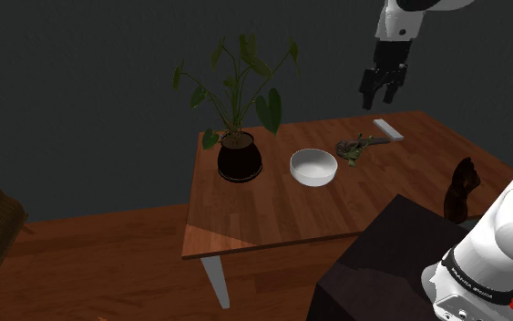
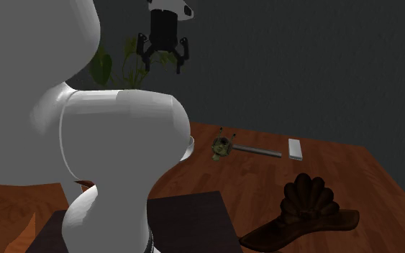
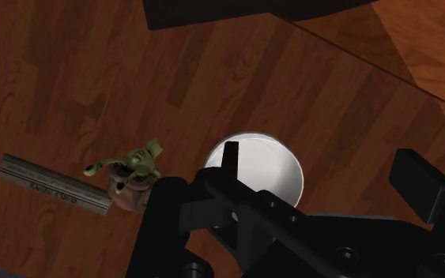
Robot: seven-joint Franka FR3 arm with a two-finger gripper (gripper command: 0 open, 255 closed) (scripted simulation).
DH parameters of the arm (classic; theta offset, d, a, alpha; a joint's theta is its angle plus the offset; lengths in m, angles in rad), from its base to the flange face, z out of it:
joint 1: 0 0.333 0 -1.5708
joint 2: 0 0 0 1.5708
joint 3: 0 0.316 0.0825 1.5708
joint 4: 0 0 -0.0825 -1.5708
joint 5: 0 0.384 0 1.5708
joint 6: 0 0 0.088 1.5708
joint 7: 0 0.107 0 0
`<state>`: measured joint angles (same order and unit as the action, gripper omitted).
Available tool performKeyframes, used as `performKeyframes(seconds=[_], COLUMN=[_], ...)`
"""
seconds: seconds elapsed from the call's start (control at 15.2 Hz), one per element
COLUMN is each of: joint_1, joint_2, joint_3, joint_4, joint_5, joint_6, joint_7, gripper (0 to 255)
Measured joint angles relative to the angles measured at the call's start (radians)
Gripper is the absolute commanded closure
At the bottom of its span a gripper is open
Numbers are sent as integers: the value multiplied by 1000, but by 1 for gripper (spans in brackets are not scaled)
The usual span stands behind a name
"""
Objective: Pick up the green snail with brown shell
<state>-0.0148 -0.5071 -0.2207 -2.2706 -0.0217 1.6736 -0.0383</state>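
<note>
We look down on the wooden surface (image 1: 245,214) from beside and behind the stand (image 1: 382,264) in the shoulder view. Our second exterior view sits close behind the white arm (image 2: 114,144), facing across the same surface. The wrist view looks down from above. All three share the green snail (image 3: 132,170).

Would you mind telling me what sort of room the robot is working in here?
Probably a living or dining room in a house: a wooden table bearing a potted plant and a white bowl, standing on a wooden floor.
</note>
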Motion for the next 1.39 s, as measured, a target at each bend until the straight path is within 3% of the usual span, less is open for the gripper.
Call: performKeyframes(seconds=[0.79,1.39], joint_1=[-43,-135], joint_2=[488,912], joint_3=[-150,-180], joint_4=[226,531], joint_5=[31,108], joint_6=[57,14], joint_7=[-211,-349], gripper=[0,0])
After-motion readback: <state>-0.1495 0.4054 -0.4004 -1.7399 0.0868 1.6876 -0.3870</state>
